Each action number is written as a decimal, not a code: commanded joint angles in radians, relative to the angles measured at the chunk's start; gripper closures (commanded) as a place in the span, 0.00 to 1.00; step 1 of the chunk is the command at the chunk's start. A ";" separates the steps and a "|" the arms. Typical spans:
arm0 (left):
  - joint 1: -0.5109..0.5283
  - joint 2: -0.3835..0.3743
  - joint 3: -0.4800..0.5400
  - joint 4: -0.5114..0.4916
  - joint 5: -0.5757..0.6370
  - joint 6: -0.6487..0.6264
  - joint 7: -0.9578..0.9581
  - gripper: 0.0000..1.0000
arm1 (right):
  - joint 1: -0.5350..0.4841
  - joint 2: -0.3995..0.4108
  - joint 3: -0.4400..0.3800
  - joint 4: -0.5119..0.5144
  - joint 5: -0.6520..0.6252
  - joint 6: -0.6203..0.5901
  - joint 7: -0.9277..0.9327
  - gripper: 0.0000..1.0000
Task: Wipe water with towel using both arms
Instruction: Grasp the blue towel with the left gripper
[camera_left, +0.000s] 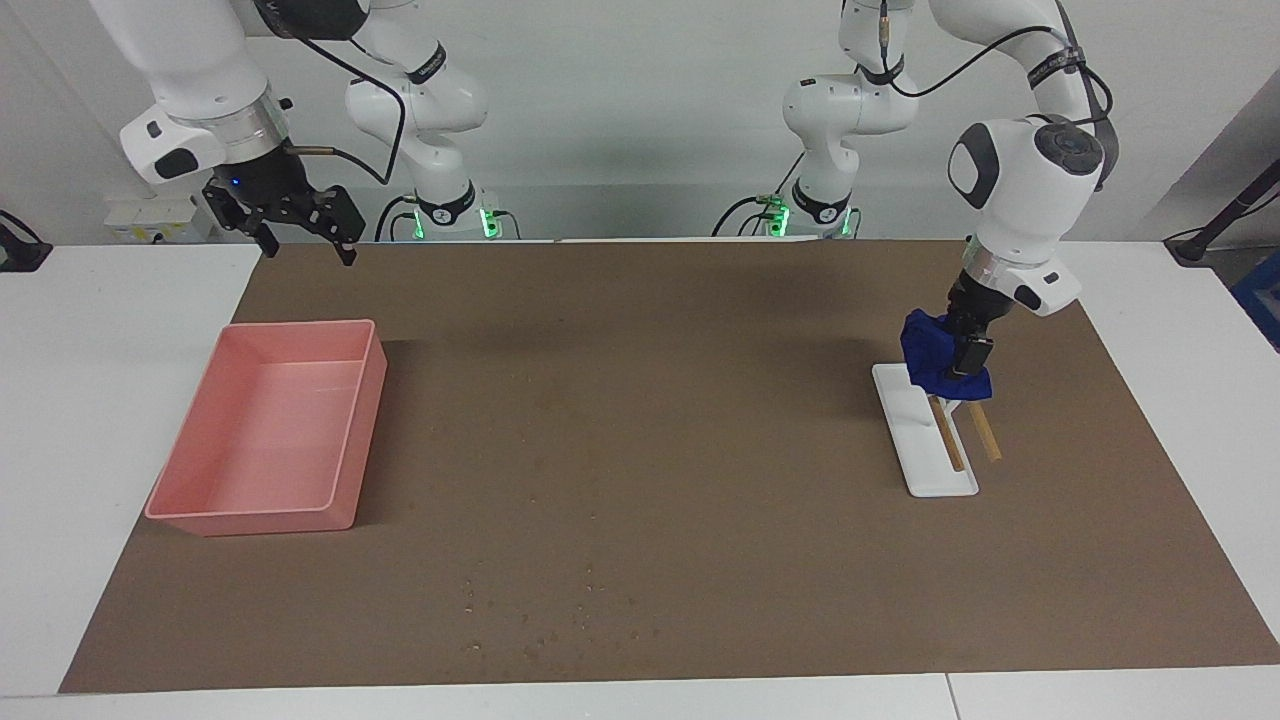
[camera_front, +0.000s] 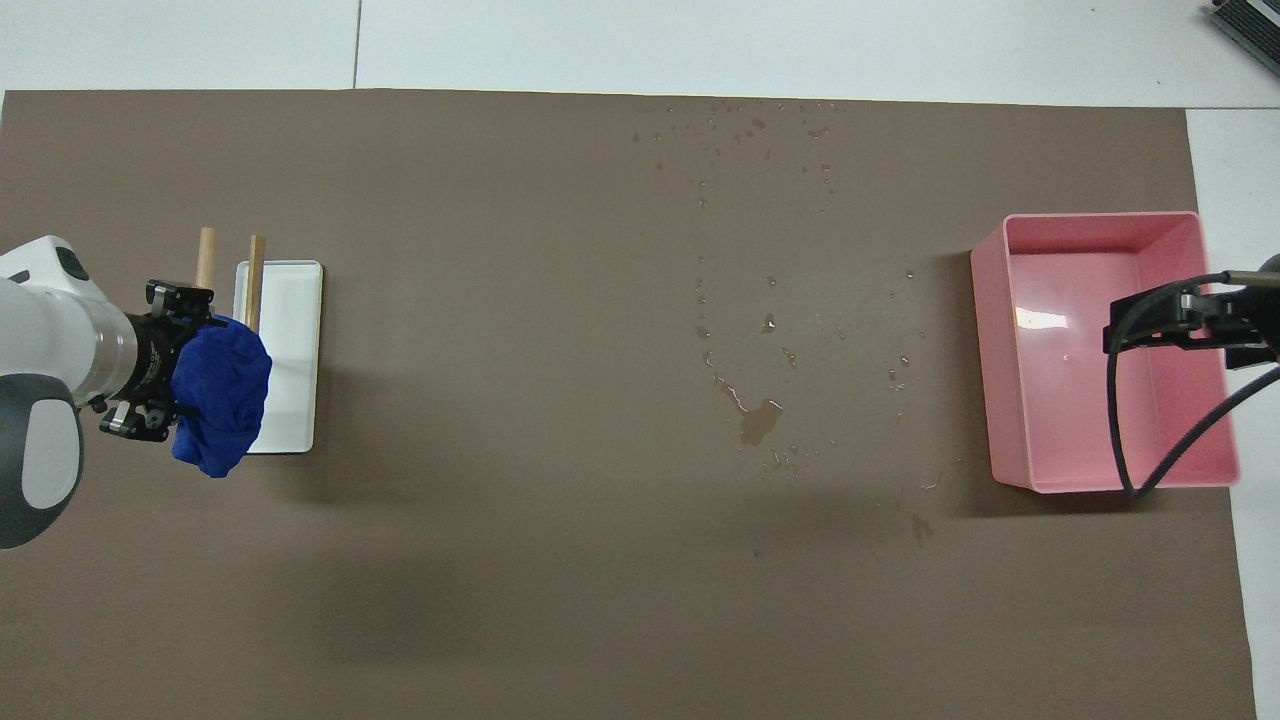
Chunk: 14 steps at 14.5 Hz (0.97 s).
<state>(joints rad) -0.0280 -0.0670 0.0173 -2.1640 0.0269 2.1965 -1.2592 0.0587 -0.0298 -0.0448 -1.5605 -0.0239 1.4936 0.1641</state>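
- Robotics lab, test-bench setup, not a home or shop.
- Two white jointed arms (camera_left: 1020, 170) bolted at one edge of the white table (camera_left: 110, 400); green status lights glow at their bases.
- Black cables (camera_left: 960, 70) loop along the arms, left exposed.
- Brown mat (camera_left: 640, 450) covers the work area edge to edge.
- Plain white wall (camera_left: 640, 110), bare of decor; wall sockets (camera_left: 150, 215) near the right arm's end.
- Few props only: pink tray (camera_left: 270, 430), white rack (camera_left: 925, 435), blue cloth.

Water (camera_front: 760, 420) lies mid-mat, between tray (camera_front: 1100, 480) and, seemingly, stand (camera_front: 295, 300).
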 joint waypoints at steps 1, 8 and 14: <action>0.011 -0.011 -0.003 -0.043 0.019 0.052 -0.020 0.00 | -0.005 -0.028 0.005 -0.038 0.002 0.019 -0.003 0.00; -0.007 0.000 -0.003 -0.021 0.025 0.014 -0.002 1.00 | -0.004 -0.028 0.006 -0.038 0.002 0.022 -0.005 0.00; -0.061 0.052 -0.010 0.231 0.010 -0.308 0.030 1.00 | 0.003 -0.030 0.006 -0.038 0.002 0.022 -0.020 0.00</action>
<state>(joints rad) -0.0533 -0.0536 0.0018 -2.0537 0.0309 2.0133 -1.2353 0.0632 -0.0306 -0.0414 -1.5635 -0.0239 1.4936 0.1641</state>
